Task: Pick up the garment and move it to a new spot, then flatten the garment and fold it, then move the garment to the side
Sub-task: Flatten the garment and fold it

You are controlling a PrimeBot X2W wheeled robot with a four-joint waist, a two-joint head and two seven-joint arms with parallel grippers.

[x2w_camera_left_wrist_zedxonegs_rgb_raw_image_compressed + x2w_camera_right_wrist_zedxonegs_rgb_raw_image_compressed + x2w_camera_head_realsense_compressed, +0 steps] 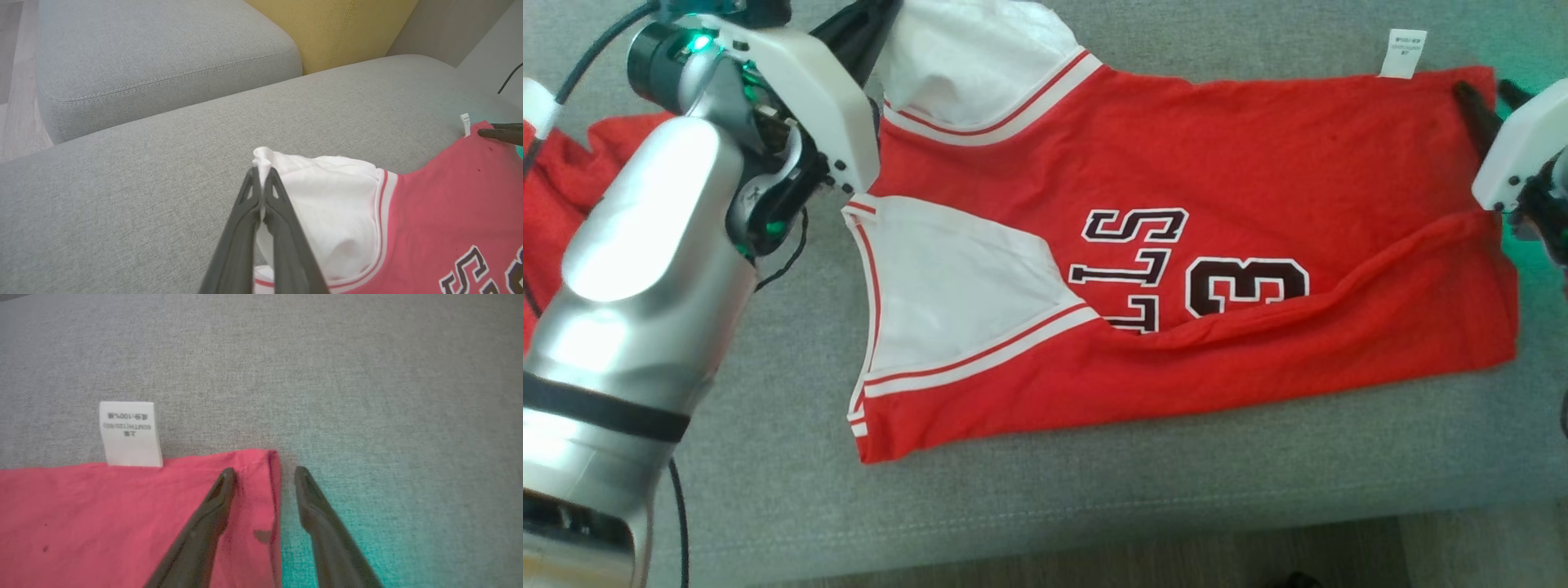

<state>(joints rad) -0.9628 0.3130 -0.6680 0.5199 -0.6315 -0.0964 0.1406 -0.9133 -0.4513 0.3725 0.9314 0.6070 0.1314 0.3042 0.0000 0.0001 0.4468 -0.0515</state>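
A red basketball jersey, the garment (1258,188), lies sideways on the grey sofa seat (768,457), its lower long edge folded up over the black lettering. My left gripper (261,171) is shut on the white shoulder strap (327,204) and holds it lifted off the cushion at the top left of the head view (886,12). At the far hem corner, beside the white care label (130,435), my right gripper (264,473) stands open. One finger rests on the red cloth (102,514) and the other on the cushion, so the corner edge runs between them.
More red cloth (564,188) lies on the seat behind my left arm. A second grey cushion (155,49) and a yellow back cushion (343,28) stand beyond. The seat's front edge and the wooden floor (1094,563) run along the bottom of the head view.
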